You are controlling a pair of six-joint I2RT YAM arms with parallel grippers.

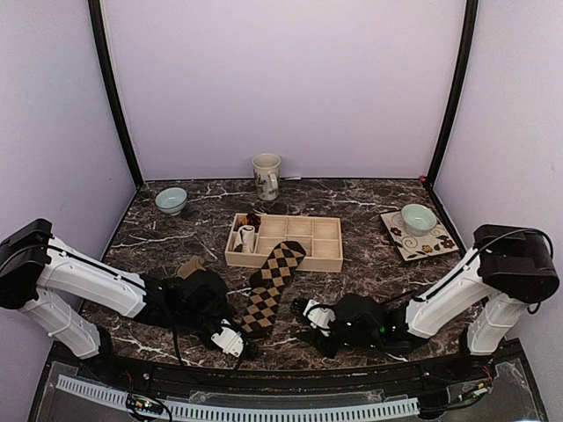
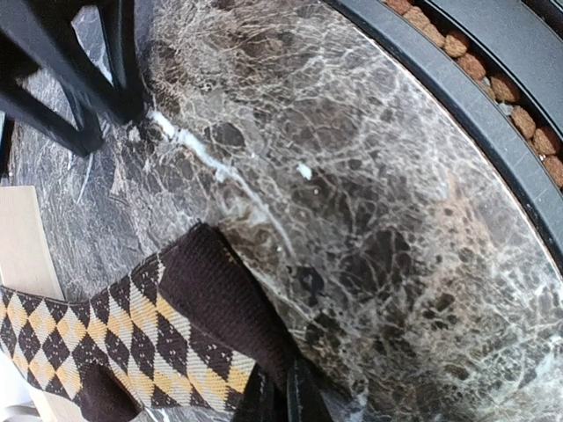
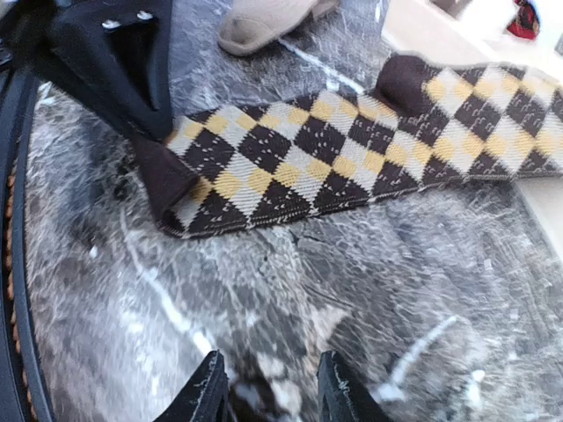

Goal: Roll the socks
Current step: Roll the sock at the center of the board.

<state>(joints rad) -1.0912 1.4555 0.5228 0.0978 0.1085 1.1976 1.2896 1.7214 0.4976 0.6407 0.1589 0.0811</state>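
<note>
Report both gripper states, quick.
Left gripper: closed, pinching the end of the argyle sock.
Right gripper: open, holding nothing.

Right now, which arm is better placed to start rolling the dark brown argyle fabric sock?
Left. The left gripper pinches the near end of the dark brown argyle sock; the right gripper is open, empty, over the marble tabletop beside it.

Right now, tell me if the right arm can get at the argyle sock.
Probably yes. The right tool sits open beside the argyle sock with only bare marble between; the left tool crowds just the near end.
</note>
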